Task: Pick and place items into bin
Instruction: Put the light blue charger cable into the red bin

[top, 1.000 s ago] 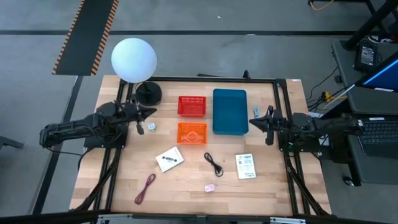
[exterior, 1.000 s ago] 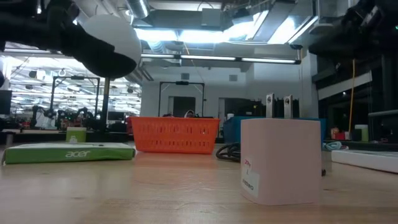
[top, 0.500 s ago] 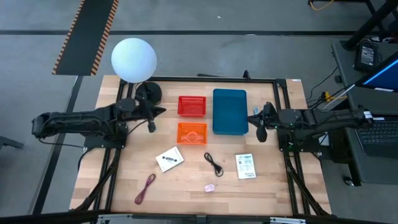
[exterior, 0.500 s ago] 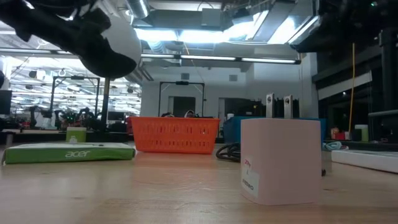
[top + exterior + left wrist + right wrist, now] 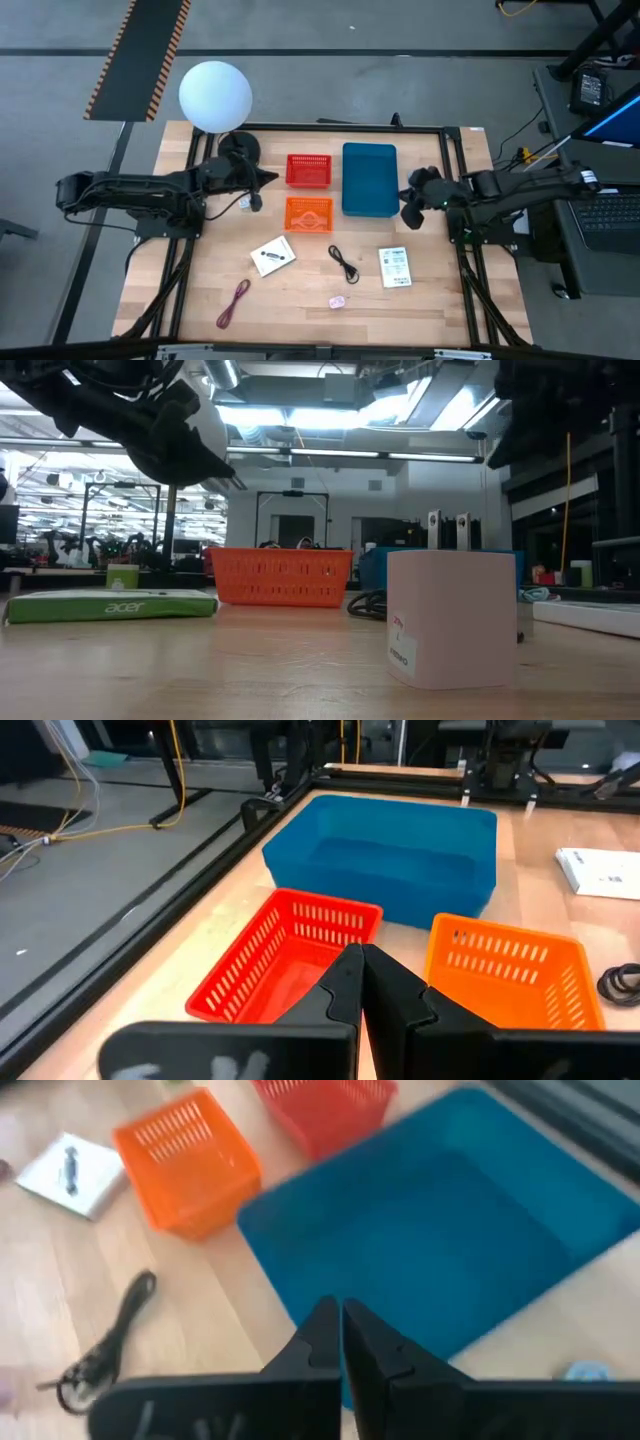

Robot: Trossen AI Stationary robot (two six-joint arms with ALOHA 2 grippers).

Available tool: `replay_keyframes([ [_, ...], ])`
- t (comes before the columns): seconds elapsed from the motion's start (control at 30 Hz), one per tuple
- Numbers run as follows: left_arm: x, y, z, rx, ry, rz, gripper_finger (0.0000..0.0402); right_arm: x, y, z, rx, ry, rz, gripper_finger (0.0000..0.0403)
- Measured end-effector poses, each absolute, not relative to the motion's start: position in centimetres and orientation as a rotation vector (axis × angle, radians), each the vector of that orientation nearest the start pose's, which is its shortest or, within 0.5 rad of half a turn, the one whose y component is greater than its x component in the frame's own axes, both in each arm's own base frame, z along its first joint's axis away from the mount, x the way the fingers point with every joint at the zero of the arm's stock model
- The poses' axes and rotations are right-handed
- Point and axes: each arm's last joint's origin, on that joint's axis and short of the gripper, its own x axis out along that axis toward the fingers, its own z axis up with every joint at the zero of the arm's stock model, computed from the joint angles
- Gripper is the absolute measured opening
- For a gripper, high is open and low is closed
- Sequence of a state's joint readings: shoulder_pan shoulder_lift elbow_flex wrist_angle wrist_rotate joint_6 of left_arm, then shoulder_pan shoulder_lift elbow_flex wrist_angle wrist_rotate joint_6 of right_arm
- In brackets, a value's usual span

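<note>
In the high view, two white printed packets (image 5: 272, 256) (image 5: 395, 266) lie flat on the near half of the table. A black cord (image 5: 344, 263) lies between them. A dark-red cord (image 5: 233, 303) and a tiny pink piece (image 5: 337, 300) lie nearer the near edge. My left gripper (image 5: 256, 188) is shut and empty, and hovers just left of the red basket (image 5: 308, 170). My right gripper (image 5: 408, 208) is also shut and empty, at the right edge of the blue bin (image 5: 370, 180). The right wrist view shows the black cord (image 5: 100, 1350) and one packet (image 5: 68, 1172).
An orange basket (image 5: 308, 213) sits in front of the red one, left of the blue bin. A white globe lamp (image 5: 215, 97) stands on its dark base at the far left corner. A small pale bit (image 5: 243, 203) lies below my left gripper. Bare wood lies along the near edge.
My left gripper has moved toward the table's right, closing on the red basket. My right gripper is still at the blue bin's right edge. Nothing on the table has shifted.
</note>
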State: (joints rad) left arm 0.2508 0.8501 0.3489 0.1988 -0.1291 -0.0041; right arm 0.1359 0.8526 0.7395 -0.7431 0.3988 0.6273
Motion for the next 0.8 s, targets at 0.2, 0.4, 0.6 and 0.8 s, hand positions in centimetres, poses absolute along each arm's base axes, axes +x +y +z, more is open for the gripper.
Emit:
replay_keyframes([
  [0.2, 17.5, 4.9, 20.8, -0.001, 0.304, 0.375, 0.0004, 15.1, 1.2, 24.9, 0.47, 0.843, -0.617, 0.0],
  [0.4, 17.5, 4.9, 20.9, 0.084, 0.313, 0.363, 0.0004, 14.8, 0.9, 24.4, 0.539, 0.867, -0.756, 0.0],
  [0.6, 17.5, 4.9, 20.9, 0.115, 0.32, 0.364, 0.0004, 14.7, -0.2, 24.3, 0.55, 0.845, -0.863, 0.0],
  [0.8, 17.5, 4.9, 20.9, 0.116, 0.32, 0.364, 0.0004, 14.8, -1.6, 23.9, 0.627, 0.817, -1.005, 0.0],
])
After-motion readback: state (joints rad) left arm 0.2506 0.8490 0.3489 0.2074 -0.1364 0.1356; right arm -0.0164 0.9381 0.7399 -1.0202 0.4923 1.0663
